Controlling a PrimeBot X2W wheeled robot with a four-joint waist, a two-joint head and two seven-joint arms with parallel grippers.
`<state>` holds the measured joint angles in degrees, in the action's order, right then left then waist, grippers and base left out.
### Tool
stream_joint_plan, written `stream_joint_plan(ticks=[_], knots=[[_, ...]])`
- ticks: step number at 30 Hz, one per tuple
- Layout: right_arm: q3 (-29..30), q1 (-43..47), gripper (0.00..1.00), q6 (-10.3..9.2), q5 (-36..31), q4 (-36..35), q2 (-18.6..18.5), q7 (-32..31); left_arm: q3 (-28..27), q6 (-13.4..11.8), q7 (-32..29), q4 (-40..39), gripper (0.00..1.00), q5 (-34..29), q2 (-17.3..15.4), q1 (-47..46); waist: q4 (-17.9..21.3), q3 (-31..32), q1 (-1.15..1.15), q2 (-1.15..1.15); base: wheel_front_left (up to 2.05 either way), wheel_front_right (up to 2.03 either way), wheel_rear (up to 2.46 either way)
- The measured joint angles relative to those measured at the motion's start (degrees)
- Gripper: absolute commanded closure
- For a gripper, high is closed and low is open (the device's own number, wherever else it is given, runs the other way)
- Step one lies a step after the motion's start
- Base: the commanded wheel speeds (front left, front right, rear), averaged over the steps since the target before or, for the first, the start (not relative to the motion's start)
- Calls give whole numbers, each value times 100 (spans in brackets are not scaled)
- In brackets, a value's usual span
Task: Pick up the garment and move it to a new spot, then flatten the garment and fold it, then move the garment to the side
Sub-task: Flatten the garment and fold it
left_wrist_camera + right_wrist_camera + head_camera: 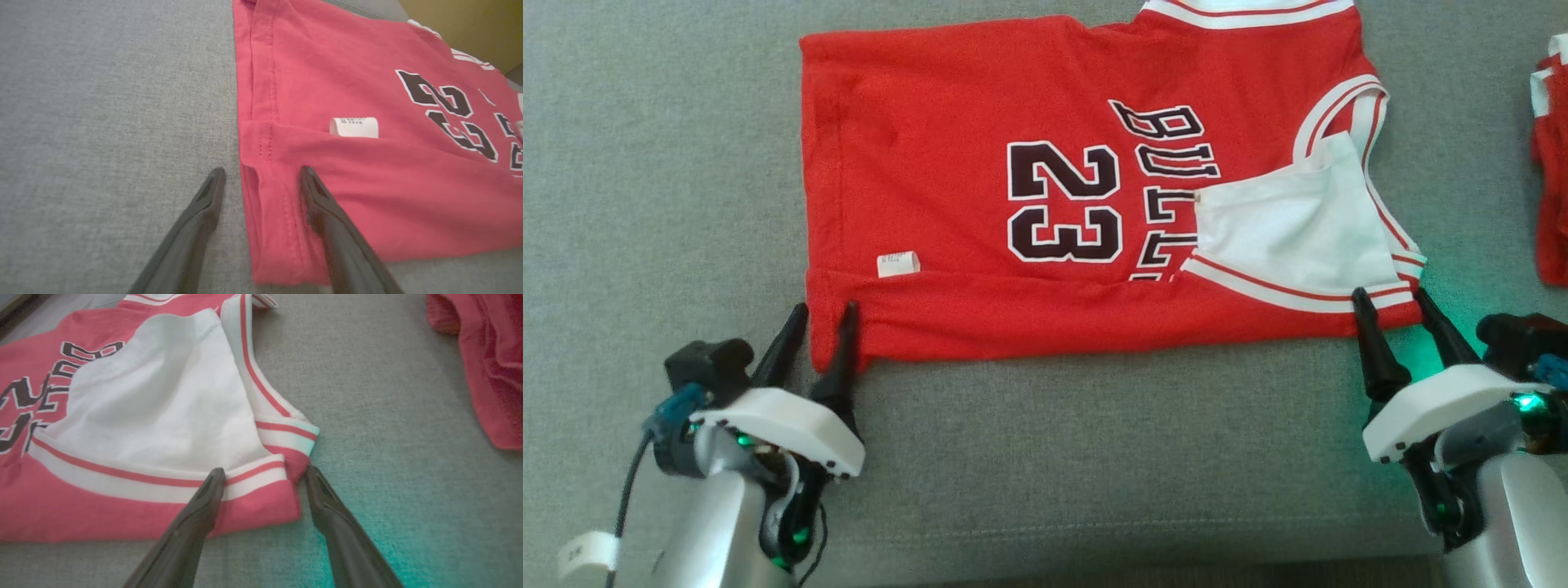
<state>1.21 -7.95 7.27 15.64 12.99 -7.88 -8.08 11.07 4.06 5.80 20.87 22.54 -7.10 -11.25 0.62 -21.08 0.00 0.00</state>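
Red sleeveless jersey lies flat on grey cloth surface, centre to far side in head view. It is turned sideways, hem at left, shoulders at right. The far edge runs out of frame at the top.

- Near long edge is folded up over the front as a narrow red strip running left to right.
- At right the fold turns the white inside out, a pale flap over part of the print.
- White trim with thin red stripes runs round the armhole and along the flap's near edge.
- Print is black with white outline: "23" in big digits, and beside it "BUL" readable. The next letters are partly under the flap.
- Small white label sits just above the fold near the left. Its print is too small to read.

Left gripper is at the near left corner, jaws released. One finger is on the red strip, the other on the grey surface just left of the hem.

Right gripper is at the near right corner, jaws released, straddling the striped corner.

Another red garment is at the far right edge, well apart.
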Motion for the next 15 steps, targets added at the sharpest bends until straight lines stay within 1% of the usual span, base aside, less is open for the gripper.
stream_joint_plan(ticks=[1, 4, 7, 15], knots=[[-19, -14, 100, 0, 55, 2, -1, -14, 4, 1, -13, 0, 100, 24, -16, -7, 0, -2, 0, 0, 0, 0, 0], [-77, -20, 100, 0, 103, -36, 0, -79, 107, 21, -65, -25, 100, 26, -56, -16, -4, 37, 0, 0, 0, 0, 0], [-75, 99, 100, 0, 102, -226, 10, -85, 133, -20, -75, -86, 100, 22, -73, 32, -29, 114, 1, 0, 0, 0, 0], [205, 1097, 100, 0, 102, -1087, 291, -263, 121, -214, -381, -584, 100, 24, -248, 670, -80, 428, 0, 0, 0, 0, 0]])
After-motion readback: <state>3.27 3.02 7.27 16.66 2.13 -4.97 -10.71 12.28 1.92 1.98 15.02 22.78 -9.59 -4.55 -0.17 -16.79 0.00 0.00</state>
